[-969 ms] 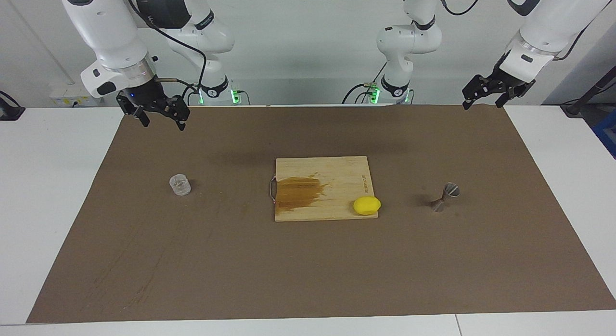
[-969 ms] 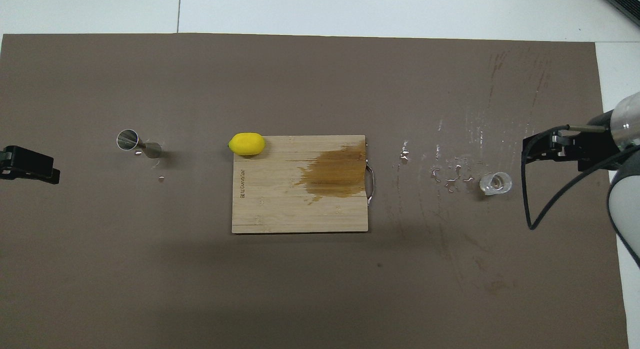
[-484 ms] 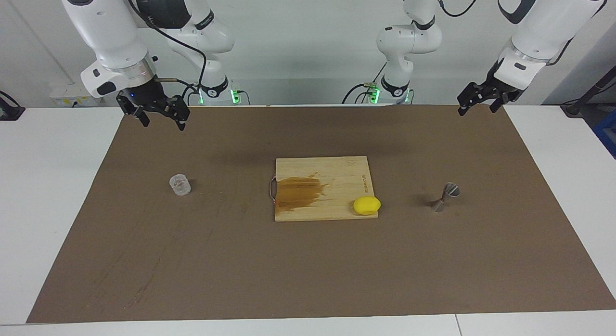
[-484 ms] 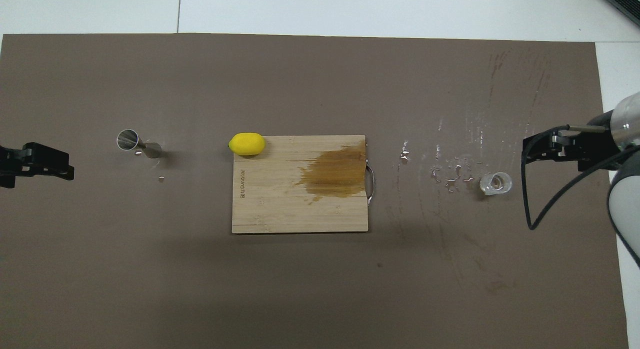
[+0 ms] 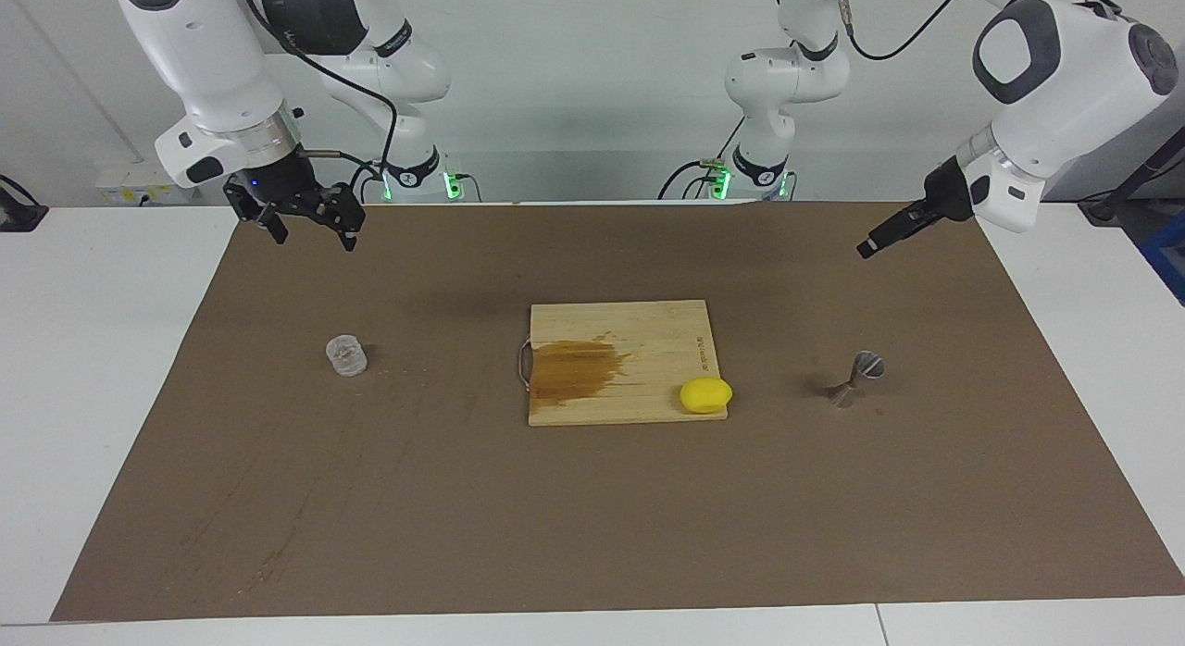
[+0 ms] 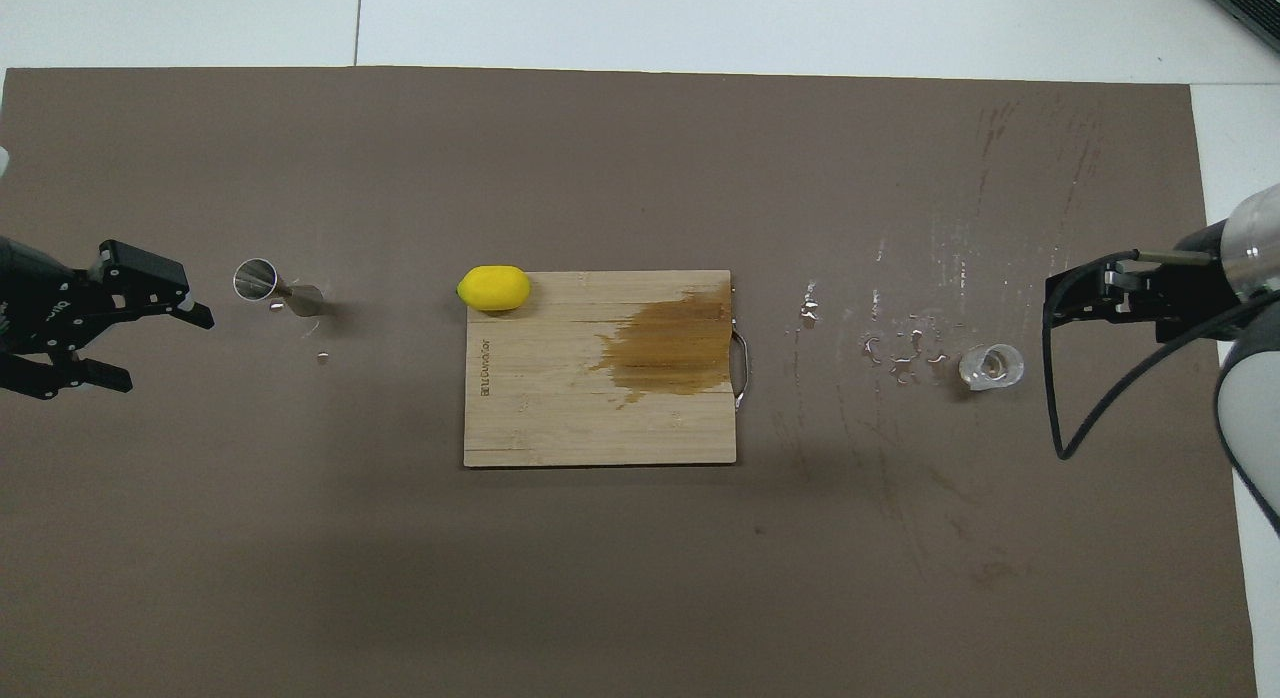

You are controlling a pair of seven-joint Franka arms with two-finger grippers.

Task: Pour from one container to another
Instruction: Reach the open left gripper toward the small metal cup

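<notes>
- Facing view: the glass cup (image 5: 346, 356) stands upright on the brown mat (image 5: 592, 516) that covers the desk (image 5: 93, 350), toward the right arm's end. Nothing touches it.
- The right gripper (image 5: 313, 234) hangs over the mat's edge on the robots' side, its fingers apart and empty, well clear of the cup.
- The jigger (image 5: 856, 378) sits toward the left arm's end and looks upright on its lower cone.
- The left gripper (image 5: 875, 243) is up in the air over the mat, well apart from the jigger. It shows edge-on here, so this view does not tell me how its fingers stand.
- Between cup and jigger lies a cutting board (image 5: 620, 350) with a dark stain. A lemon (image 5: 705, 394) rests on the board's corner farther from the robots, on the jigger's side.
- Overhead view: the left gripper (image 6: 165, 350) shows its fingers spread wide with nothing between them, and it points toward the jigger (image 6: 277, 288).
- Water droplets (image 6: 900, 348) speckle the mat just beside the cup (image 6: 991, 366).
- The cup is small, light and rigid, I'd say, and breakable. Its ribs should help a grip, though any wetness could make the glass slippery.
- I'd take it across the side wall at mid-height and keep the rim free for pouring.
- The jigger's narrow waist makes it tippy, so I'd steady it there.
</notes>
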